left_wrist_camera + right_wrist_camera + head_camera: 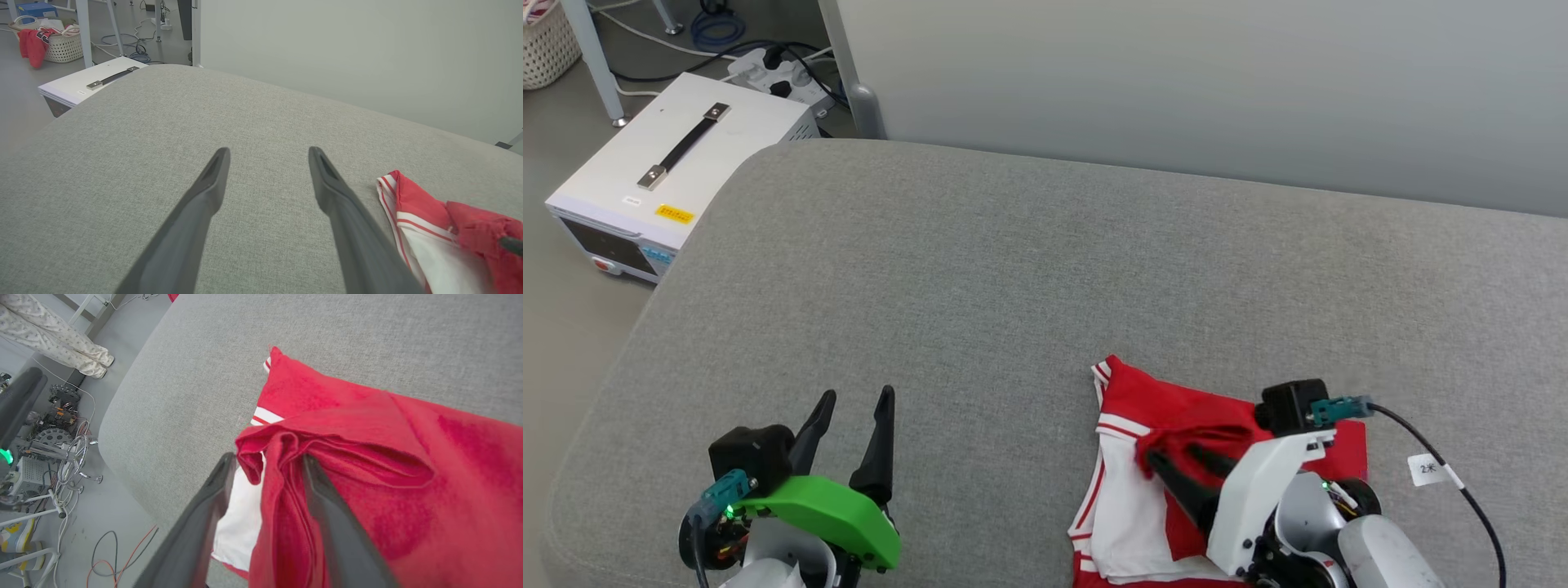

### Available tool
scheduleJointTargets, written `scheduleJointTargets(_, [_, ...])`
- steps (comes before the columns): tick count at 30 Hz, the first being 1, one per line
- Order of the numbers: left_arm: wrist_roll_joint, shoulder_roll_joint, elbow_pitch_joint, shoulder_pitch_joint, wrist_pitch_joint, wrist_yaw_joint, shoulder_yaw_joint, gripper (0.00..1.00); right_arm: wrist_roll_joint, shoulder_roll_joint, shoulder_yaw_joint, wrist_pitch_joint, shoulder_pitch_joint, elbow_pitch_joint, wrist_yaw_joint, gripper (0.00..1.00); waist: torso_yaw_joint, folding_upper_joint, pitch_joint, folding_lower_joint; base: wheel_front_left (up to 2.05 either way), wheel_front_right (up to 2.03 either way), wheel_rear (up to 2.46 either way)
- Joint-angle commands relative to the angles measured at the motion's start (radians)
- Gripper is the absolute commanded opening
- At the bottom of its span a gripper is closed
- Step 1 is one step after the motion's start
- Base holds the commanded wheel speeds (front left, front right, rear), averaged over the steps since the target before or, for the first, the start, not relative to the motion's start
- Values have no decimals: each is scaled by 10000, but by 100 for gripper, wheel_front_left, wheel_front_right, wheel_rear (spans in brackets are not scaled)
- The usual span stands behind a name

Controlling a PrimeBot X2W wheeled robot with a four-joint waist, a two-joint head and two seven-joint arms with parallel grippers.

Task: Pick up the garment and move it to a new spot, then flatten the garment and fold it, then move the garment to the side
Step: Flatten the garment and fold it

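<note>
The garment [1168,404] lies folded at the grey cushion's [1013,269] near edge, toward its right corner. The right claw [267,459] stands apart astride a red fold, seemingly letting go; it should lift straight up to avoid snagging. The left claw [858,394], also apart, holds nothing.

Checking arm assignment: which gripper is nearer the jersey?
Right. Right gripper is at the jersey, a red fold between its open fingers; left gripper sits apart to the jersey's left, over cushion.
</note>
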Motion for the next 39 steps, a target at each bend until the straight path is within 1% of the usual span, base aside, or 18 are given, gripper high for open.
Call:
scheduleJointTargets(1, [-35,8,-14,-128,-53,-25,1,100,-83,-12,194,-174,-247,127,-6,100,10,0,14,0,0,0,0])
scheduleJointTargets(5, [-36,-15,3,-115,-68,-27,-2,100,-11,-12,874,-538,-468,375,-6,100,-21,0,-8,0,0,0,0])
scheduleJointTargets(10, [29,-18,-37,-118,-109,-34,45,100,-498,-12,1558,-776,-692,398,-6,100,-126,0,-70,0,0,0,0])
scheduleJointTargets(13, [84,-19,-76,-120,-130,-64,50,100,-1023,-11,1719,-838,-820,337,-6,100,-196,0,-105,0,0,0,0])
scheduleJointTargets(17, [289,-29,-131,-148,-168,-145,9,100,-1639,-13,1577,-979,-956,146,-6,100,-311,0,-156,0,0,0,0])
scheduleJointTargets(19, [422,-86,-176,-161,-194,-180,36,100,-2100,-168,1428,-1160,-1086,-7,-6,100,-370,0,-174,0,0,0,0])
scheduleJointTargets(21, [584,-156,-220,-161,-216,-230,88,100,-2458,-458,1191,-1400,-1197,-160,-6,100,-439,0,-195,0,0,0,0])
scheduleJointTargets(23, [775,-217,-271,-164,-231,-353,129,100,-2908,-916,1009,-1751,-1347,-396,-6,100,-500,0,-181,0,0,0,0])
scheduleJointTargets(25, [946,-319,-331,-149,-240,-448,269,100,-3100,-1222,600,-2134,-1396,-664,-6,100,-580,0,-147,0,0,0,0])
scheduleJointTargets(29, [1537,-638,-576,-38,-245,-629,795,100,-3725,-2193,-132,-2936,-1365,-1308,-6,100,-765,0,-37,0,0,0,0])
scheduleJointTargets(33, [2112,-1053,-706,140,-246,-913,1268,100,-3958,-2719,-1157,-3712,-942,-1725,-6,100,-908,0,42,0,0,0,0])
scheduleJointTargets(36, [2534,-1338,-719,292,-247,-1153,1572,100,-3984,-2775,-1899,-4173,-503,-1987,-6,100,-1008,0,77,0,0,0,0])
scheduleJointTargets(39, [2961,-1646,-724,455,-247,-1442,1869,100,-3945,-2602,-2597,-4555,34,-2289,-6,100,-1086,0,94,0,0,0,0])
